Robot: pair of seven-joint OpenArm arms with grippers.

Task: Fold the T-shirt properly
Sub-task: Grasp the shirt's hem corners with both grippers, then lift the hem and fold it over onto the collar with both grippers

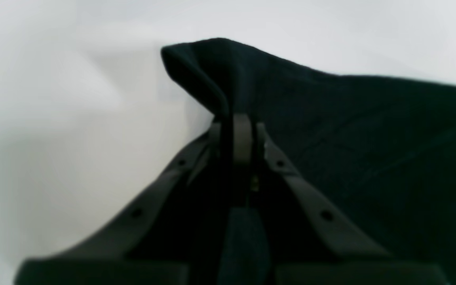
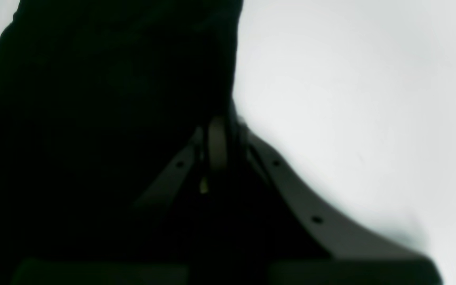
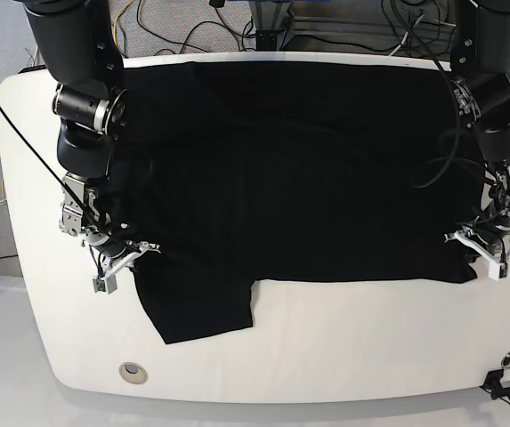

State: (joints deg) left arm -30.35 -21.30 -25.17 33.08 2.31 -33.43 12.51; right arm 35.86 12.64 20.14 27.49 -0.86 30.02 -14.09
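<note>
The T-shirt (image 3: 299, 169) lies spread across the white counter (image 3: 370, 338), its far edge along the counter's far rim and one sleeve sticking out toward the near edge on the base view's left. No print shows on the upward face; it reads as plain black, and the folds and seams are hard to separate in that view.

The left gripper (image 1: 238, 118) sits at the T-shirt's near hem on the base view's right. In the left wrist view its fingers (image 1: 243, 138) are pressed together around a raised peak of black cloth, which rises above the tips and curls over. The picture is soft, so the exact edge of cloth between the tips is unclear, and the lower part of the gripper is cut off by the frame.

The right gripper (image 2: 219, 122) is at the T-shirt's shoulder on the base view's left, where the sleeve begins. The right wrist view is very dark: black cloth fills its left half and merges with the gripper body, leaving only one pale finger (image 2: 217, 144) and part of the frame visible. The fingers look closed on cloth that rises from the tips
</note>
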